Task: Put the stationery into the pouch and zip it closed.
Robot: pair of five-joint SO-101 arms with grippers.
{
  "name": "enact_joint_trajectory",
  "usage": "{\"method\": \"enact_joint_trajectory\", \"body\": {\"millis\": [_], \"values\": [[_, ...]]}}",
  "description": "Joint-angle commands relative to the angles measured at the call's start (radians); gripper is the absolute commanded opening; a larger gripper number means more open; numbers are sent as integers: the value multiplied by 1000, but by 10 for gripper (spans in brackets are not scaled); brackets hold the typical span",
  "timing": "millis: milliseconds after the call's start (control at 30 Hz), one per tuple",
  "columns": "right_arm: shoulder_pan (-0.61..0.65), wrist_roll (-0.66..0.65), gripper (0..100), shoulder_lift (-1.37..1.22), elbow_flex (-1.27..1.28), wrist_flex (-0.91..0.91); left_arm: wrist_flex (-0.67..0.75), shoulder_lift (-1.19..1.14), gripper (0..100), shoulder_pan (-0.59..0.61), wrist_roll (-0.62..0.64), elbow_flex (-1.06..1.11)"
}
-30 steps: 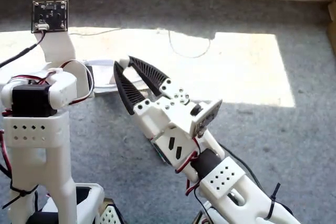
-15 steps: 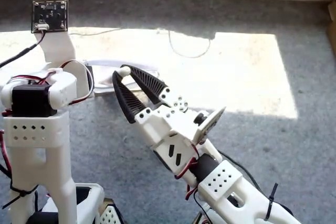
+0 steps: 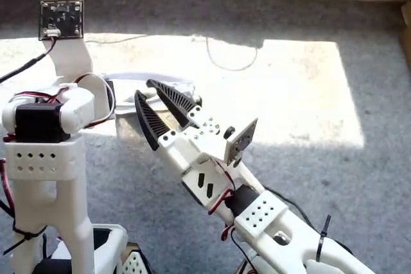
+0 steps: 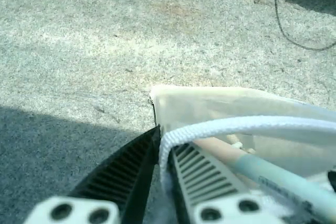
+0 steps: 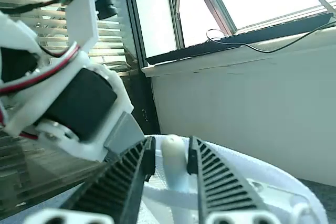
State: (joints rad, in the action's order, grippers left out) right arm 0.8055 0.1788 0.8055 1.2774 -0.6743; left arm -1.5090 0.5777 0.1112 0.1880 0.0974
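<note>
A translucent pouch [image 4: 236, 108] is held up above the grey carpet, with a pale teal and beige pen [image 4: 220, 150] inside it. My left gripper [image 4: 159, 135] is shut on the pouch's corner by its white zip edge. In the high view the pouch [image 3: 128, 126] sits beside the left arm [image 3: 45, 126]. My right gripper [image 3: 144, 89] hangs over the pouch's mouth. In the right wrist view the right gripper [image 5: 170, 142] is opening around a white stick-shaped item [image 5: 173, 163], just above the pouch's white rim [image 5: 252, 166].
A thin cable [image 3: 225, 62] loops over the sunlit carpet behind the pouch. The left arm's camera board [image 3: 61, 18] stands up at the far left. The left arm's motor housing [image 5: 79, 103] is very close to the right gripper. Open carpet lies to the right.
The right gripper has moved down with the white item, from above the pouch's far edge to its mouth. The left arm has stayed still.
</note>
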Motion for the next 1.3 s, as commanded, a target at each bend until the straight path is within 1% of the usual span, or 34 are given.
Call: {"method": "enact_joint_trajectory", "body": {"millis": [0,67,233,333,367,467,600,733,867,967,1267], "values": [[12,11,127,2,-16,-22,3,4,7,-8,11,-27],[30,6,127,4,-16,-22,3,4,7,-8,11,-16],[91,-127,127,16,-13,-22,3,5,7,-7,9,-15],[94,-130,127,71,-12,-13,5,5,7,-7,8,-15],[91,-130,127,96,-12,25,5,5,7,-7,8,-15],[90,-129,127,191,-16,225,5,5,7,21,9,-16],[48,-129,127,351,-45,473,5,7,7,67,9,-19],[-45,-129,127,476,-137,779,5,13,7,128,9,-22],[-140,-129,127,493,-260,1041,5,15,7,179,11,-31],[-170,-129,127,453,-325,1147,2,15,7,220,11,-45],[-171,-133,127,191,-472,1351,-3,15,7,326,11,-53]]}}
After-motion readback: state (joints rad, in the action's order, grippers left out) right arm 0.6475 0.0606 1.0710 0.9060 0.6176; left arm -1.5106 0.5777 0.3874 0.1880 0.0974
